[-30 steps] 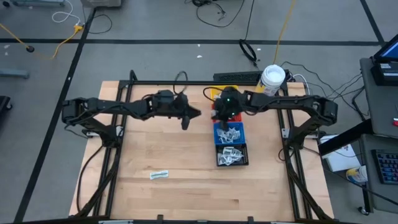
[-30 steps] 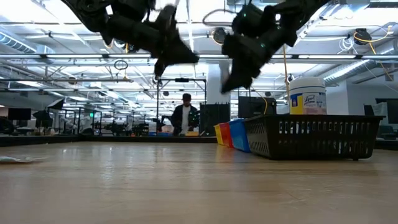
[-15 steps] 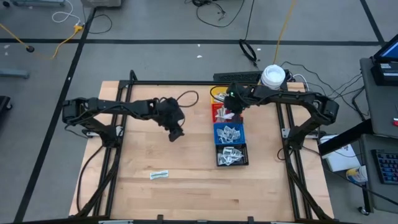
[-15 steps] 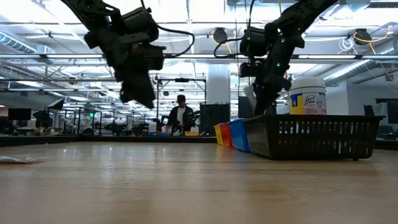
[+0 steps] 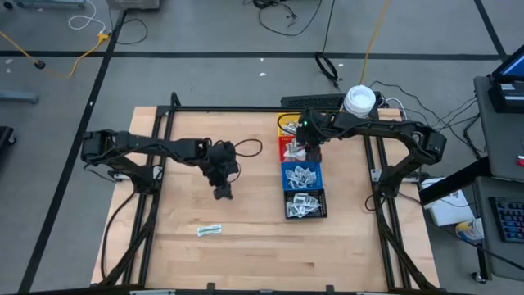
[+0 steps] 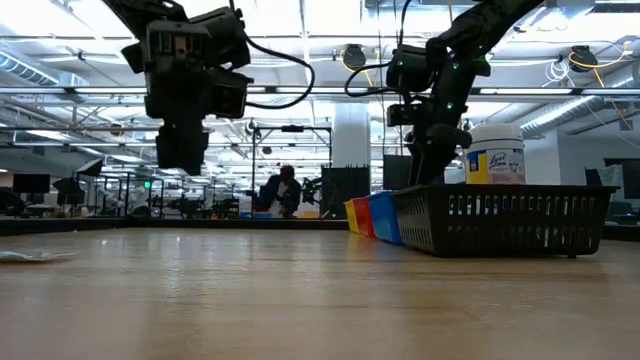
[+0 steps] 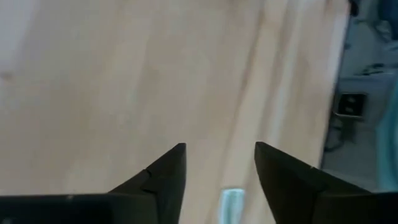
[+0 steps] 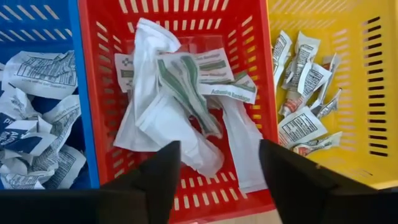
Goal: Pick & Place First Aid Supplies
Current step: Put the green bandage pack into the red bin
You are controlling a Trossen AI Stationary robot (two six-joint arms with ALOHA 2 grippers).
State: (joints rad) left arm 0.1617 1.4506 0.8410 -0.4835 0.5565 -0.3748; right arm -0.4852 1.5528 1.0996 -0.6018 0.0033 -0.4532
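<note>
pale wooden table top (image 5: 246, 254) lies mostly bare, with wide open board on the side of the bin row where the left arm works. the row of four small plastic bins is the landmark: yellow bin (image 8: 329, 93), red bin (image 8: 186, 37), blue bin (image 5: 302, 175) and black mesh bin (image 5: 305, 204), touching side to side in a line near the table's right frame rail.

the right gripper (image 8: 214, 162) hangs over the red bin, its two dark fingers spread apart with nothing between them. below it the red bin holds a loose heap of white and pale green long adhesive-bandage wrappers (image 8: 180, 93). the yellow bin holds small white sachets with printed text (image 8: 301, 74), and the blue bin holds crumpled white packets with blue marks (image 8: 37, 118). the black mesh bin holds more white packets (image 5: 304, 205).

the left gripper (image 7: 217, 162) hovers above the bare board, well apart from the bin row, fingers spread and empty. one pale green long wrapper (image 5: 210, 230) lies flat alone on the wood, farther from the bins than the left gripper and near the table's front edge, with clear board all around it.

a big white jar with a yellow label (image 6: 494, 152) stands just beyond the yellow end of the row, off the board's corner. in the low view a person (image 6: 280, 192) shows far back in the room.
</note>
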